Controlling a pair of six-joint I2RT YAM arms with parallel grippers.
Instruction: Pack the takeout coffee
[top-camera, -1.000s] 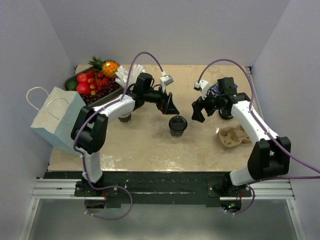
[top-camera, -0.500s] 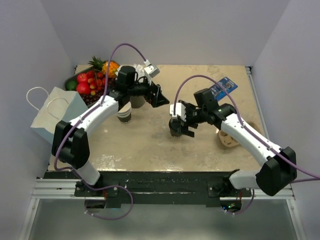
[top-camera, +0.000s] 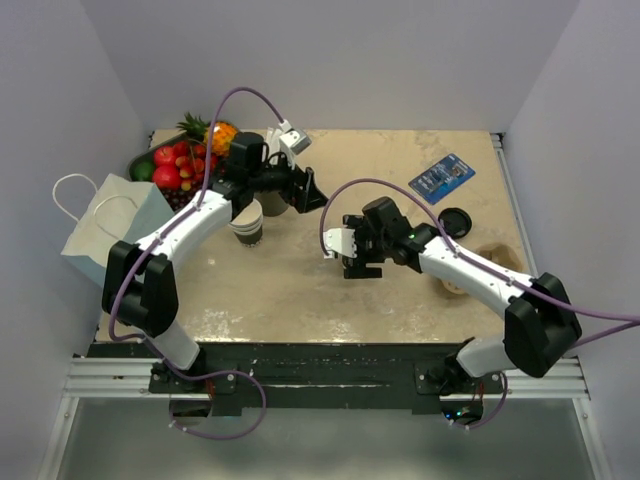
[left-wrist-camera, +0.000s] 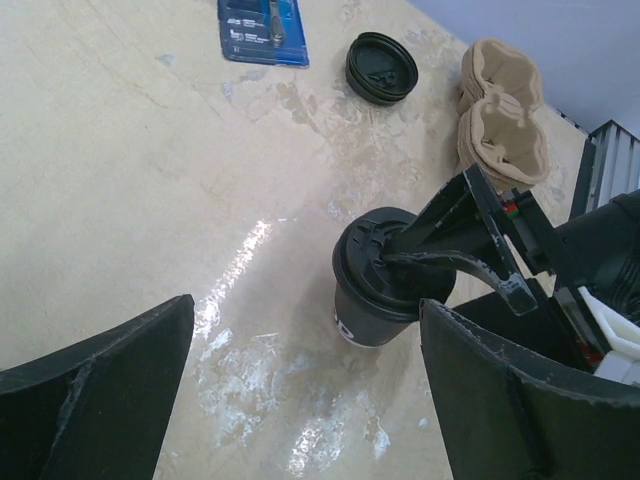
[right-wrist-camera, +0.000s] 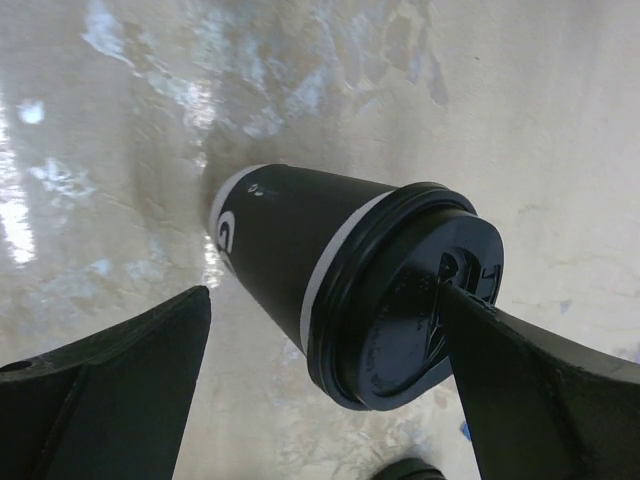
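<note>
- While the takeout coffee (right-wrist-camera: 290, 240) stands upright near the middle of the table (top-camera: 300, 290) with its black lid on, I count nothing as packed yet.
- My right gripper (top-camera: 358, 256) brackets the cup with its jaws spread wide, one finger on each side. One finger crosses the lid's rim, though I can't tell whether it touches. I read this as no grip.
- My left gripper (top-camera: 307, 192) hangs splayed and empty near the stack of lidless cups (top-camera: 247, 226), well apart from the coffee.
- In my judgement, what's left is to close on the cup, lift it, and carry it to either the pulp cup carrier (top-camera: 470, 272) on the right or the paper bag (top-camera: 105, 235) at the left edge. I can't say which is meant.
</note>
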